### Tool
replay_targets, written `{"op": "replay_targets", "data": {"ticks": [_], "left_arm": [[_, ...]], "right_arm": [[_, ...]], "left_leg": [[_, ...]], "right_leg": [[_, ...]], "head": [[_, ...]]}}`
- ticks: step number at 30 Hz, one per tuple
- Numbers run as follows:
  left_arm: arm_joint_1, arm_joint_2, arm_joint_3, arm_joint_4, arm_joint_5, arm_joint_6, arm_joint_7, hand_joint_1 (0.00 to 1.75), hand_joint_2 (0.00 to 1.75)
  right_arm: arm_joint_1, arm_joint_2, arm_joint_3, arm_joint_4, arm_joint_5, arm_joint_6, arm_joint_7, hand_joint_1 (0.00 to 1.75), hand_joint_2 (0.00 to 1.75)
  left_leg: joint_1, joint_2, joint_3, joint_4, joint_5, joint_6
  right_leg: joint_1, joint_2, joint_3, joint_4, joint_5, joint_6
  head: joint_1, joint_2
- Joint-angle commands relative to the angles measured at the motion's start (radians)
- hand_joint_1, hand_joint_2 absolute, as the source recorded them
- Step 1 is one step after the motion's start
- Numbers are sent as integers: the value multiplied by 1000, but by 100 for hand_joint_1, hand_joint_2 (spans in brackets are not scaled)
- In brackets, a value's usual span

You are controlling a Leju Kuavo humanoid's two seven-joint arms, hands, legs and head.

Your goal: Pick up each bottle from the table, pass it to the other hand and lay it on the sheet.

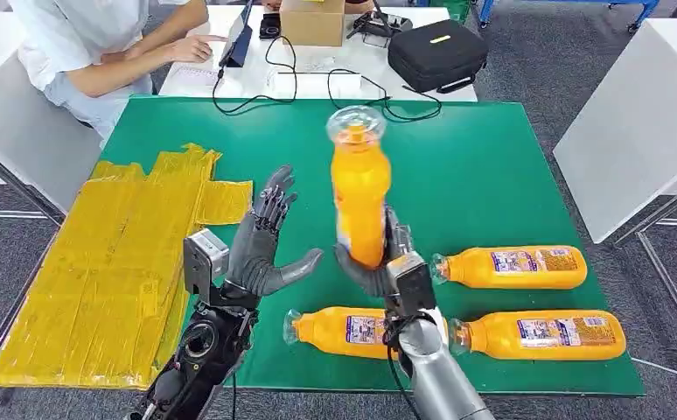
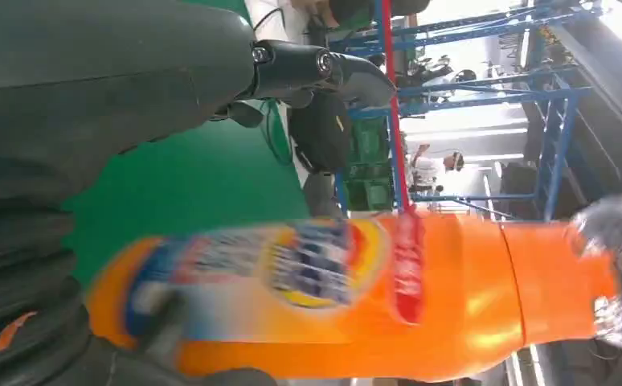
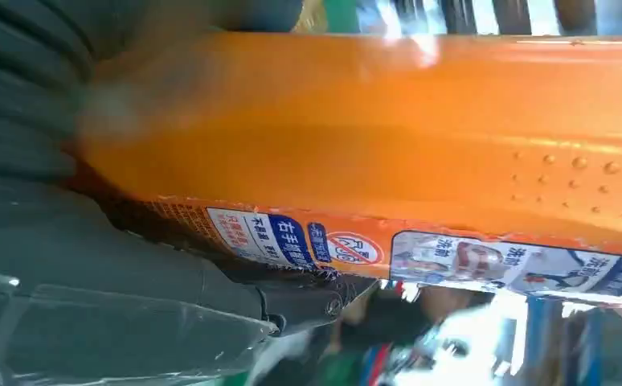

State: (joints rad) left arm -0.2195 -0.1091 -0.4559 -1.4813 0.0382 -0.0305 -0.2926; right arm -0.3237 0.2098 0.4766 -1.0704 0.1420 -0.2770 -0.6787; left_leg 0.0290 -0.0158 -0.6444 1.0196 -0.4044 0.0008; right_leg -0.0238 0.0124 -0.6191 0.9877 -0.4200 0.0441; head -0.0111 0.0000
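You're holding one bottle (image 1: 359, 188) upright, right hand (image 1: 379, 262) grasping | left hand (image 1: 265, 249) spreading empty at 9 o'clock | handover pending | sheet (image 1: 108, 262) bare | three bottles (image 1: 514, 267) waiting

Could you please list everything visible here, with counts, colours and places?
Held bottle: one, orange, upright in the right hand above the table.
Lying bottles: three, orange, on the table's near right part.
Sheet: one, yellow, over the table's left side.
Table: one, green-topped.
Black case: one, on the white desk behind.
Cardboard box: one, brown, same desk.
Person: one, in white, seated far left.
Left hand: open, beside the held bottle.
Right hand: grips the bottle's lower part.
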Motion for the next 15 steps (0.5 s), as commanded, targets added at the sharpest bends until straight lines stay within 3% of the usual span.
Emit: {"op": "replay_targets", "data": {"ticks": [1, 12, 13, 14, 15], "left_arm": [[-74, 29, -21, 87, 30, 0, -1, 0, 175], [-91, 24, -22, 121, 64, 7, -10, 0, 175], [-90, 21, -16, 125, 70, 10, -12, 133, 175], [-90, 18, -11, 133, 72, 15, -16, 133, 175], [-88, 17, -8, 135, 74, 18, -19, 175, 175]], "right_arm": [[-78, 0, 246, 152, 184, -65, 11, 175, 175], [-84, 1, 382, 184, 351, -122, 17, 175, 175], [-79, 0, 387, 179, 361, -129, 19, 175, 175], [-68, -1, 387, 169, 360, -129, 24, 175, 175], [-64, -4, 383, 160, 358, -133, 27, 175, 175]], "left_leg": [[0, 3, 4, -1, -1, 1], [-1, 1, 6, -2, -1, 1], [0, 1, 3, -1, -1, 1], [0, 1, 5, -2, -2, 1], [0, 0, 6, -2, -2, 1]], "right_leg": [[1, 2, 3, -1, -1, -2], [0, -2, 5, -1, -2, -3], [1, -1, 3, -1, -1, -2], [1, -1, 5, -1, -2, -3], [1, -2, 5, -1, -2, -3]], "head": [[0, 0], [0, 0], [0, 0], [0, 0], [0, 0]]}}
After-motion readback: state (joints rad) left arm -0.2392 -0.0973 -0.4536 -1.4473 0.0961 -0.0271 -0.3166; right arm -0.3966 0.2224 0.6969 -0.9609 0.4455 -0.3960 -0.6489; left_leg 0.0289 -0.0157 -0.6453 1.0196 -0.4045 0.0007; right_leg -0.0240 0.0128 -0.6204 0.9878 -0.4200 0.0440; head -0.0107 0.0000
